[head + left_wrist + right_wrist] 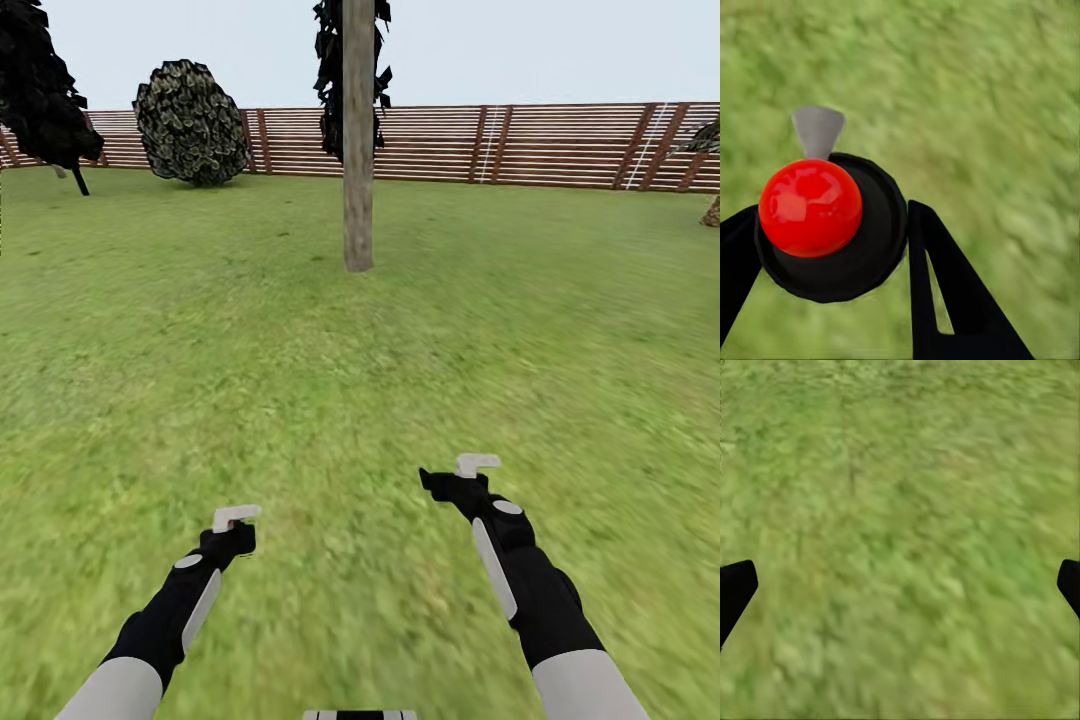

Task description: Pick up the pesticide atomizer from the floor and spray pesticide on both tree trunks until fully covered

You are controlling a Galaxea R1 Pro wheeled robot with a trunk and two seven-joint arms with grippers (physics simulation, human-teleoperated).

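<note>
A small dark round pesticide atomizer [866,259] with a grey nozzle [817,129] and a glossy red dot [810,206] on top sits between my left gripper's black fingers [952,292]. My left gripper [235,522] hangs low over the lawn, shut on it. My right gripper [470,472] is open over bare grass, its fingertips [735,589] at the view's edges with nothing between them. One slender, mottled grey-brown tree trunk [357,170] stands ahead at the middle of the garden lawn [300,350]. No white specks show on it.
A brown slatted fence [540,145] closes the far side. A round shrub [190,122] and a dark tree [45,95] stand at the back left. Another plant [712,205] is cut by the right edge. Open grass lies between me and the trunk.
</note>
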